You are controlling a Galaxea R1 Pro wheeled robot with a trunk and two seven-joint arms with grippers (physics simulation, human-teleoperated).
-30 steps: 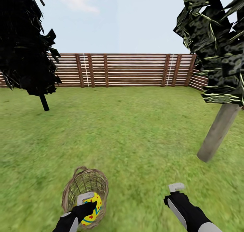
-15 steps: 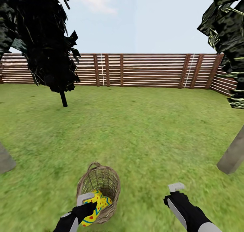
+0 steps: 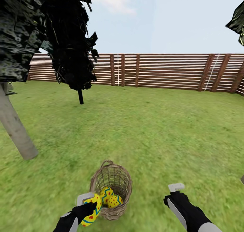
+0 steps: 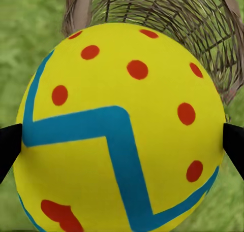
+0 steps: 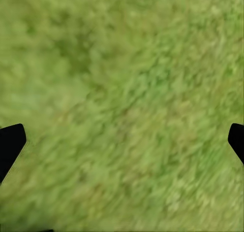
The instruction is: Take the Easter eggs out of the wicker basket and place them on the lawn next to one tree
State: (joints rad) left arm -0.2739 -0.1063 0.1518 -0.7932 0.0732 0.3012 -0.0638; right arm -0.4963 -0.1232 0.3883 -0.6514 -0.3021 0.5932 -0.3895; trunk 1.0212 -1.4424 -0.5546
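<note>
I hold one egg (image 3: 90, 210) clamped in my left gripper (image 3: 88, 205), right gripper (image 3: 176, 191) apart and empty, two eggs (image 3: 111, 197) left in the basket (image 3: 117, 177) at lower centre.

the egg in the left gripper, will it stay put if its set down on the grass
Probably mostly. The egg held in the left gripper is smooth and rounded, so it may roll a little. The lawn looks flat, which should stop it. Its smooth shell could also slip between the fingers.
</note>
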